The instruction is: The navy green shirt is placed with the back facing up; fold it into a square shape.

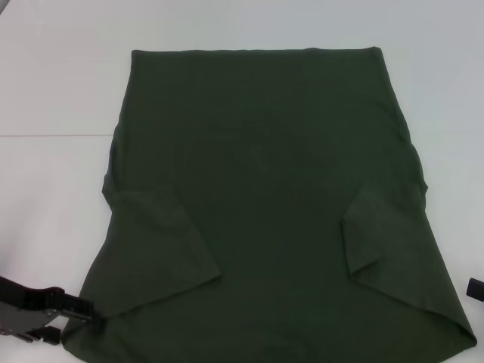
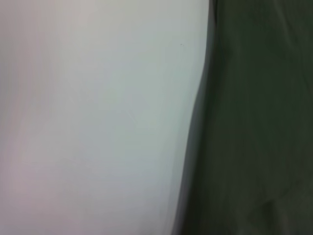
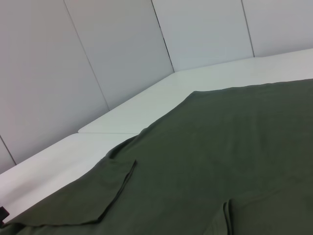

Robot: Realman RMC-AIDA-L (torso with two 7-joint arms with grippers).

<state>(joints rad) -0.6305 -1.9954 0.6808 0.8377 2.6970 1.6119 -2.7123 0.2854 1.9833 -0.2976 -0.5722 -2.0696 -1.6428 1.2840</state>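
Observation:
The navy green shirt (image 1: 265, 189) lies flat on the white table (image 1: 53, 83), with both short sleeves folded inward onto the body. My left gripper (image 1: 76, 311) is low at the shirt's near left corner, touching or just beside the cloth edge. Only a black sliver of my right gripper (image 1: 475, 289) shows at the right border of the head view, beside the shirt's near right side. The left wrist view shows the shirt's edge (image 2: 254, 122) lying on the table (image 2: 98, 122). In the right wrist view the shirt (image 3: 220, 156) spreads out with both folded sleeves (image 3: 105, 196).
The white table (image 3: 161, 98) reaches past the shirt on the far and left sides, with a seam line (image 1: 53, 135) across it. Pale wall panels (image 3: 98, 49) stand behind the table.

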